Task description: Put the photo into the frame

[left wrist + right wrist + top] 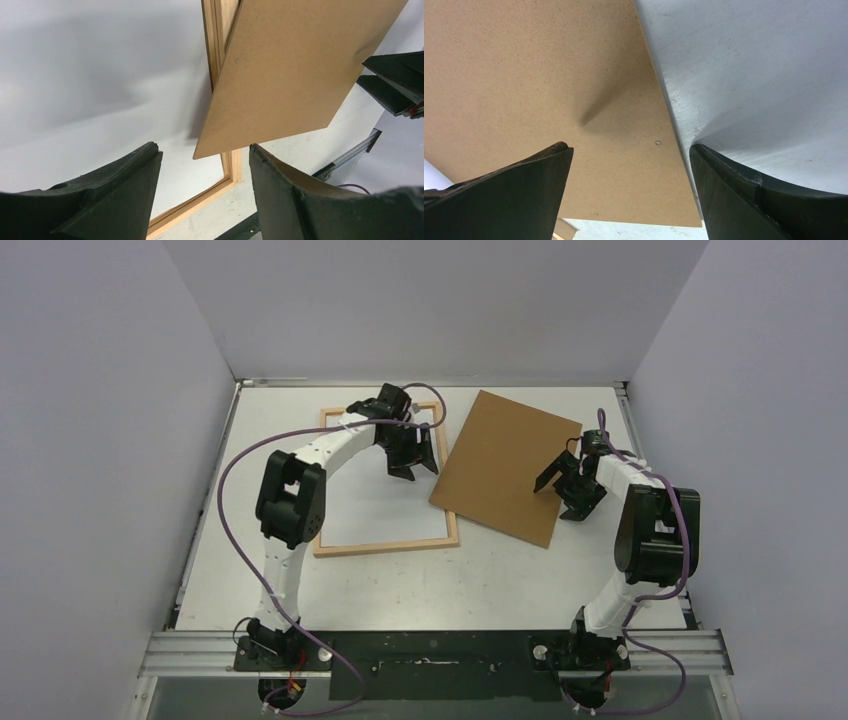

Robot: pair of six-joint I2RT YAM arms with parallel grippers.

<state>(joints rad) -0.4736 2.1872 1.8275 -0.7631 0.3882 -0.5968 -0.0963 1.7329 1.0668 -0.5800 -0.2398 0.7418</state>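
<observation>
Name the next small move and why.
Probably lower the open right gripper onto the right edge of the flat brown hardboard panel and close: that edge runs between its fingers, and the panel lies askew, overlapping the light-wood rectangular frame.

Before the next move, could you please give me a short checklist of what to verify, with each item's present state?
1. Left gripper open and empty: ok.
2. Right gripper open and empty: ok.
3. Frame fully uncovered: not ok; the brown board overlaps its right rail.
4. Photo located: cannot tell; no print shows in any view, and the white area inside the frame could be paper or table.
5. Right gripper over the board's right edge, ready to shift it: ok.
</observation>
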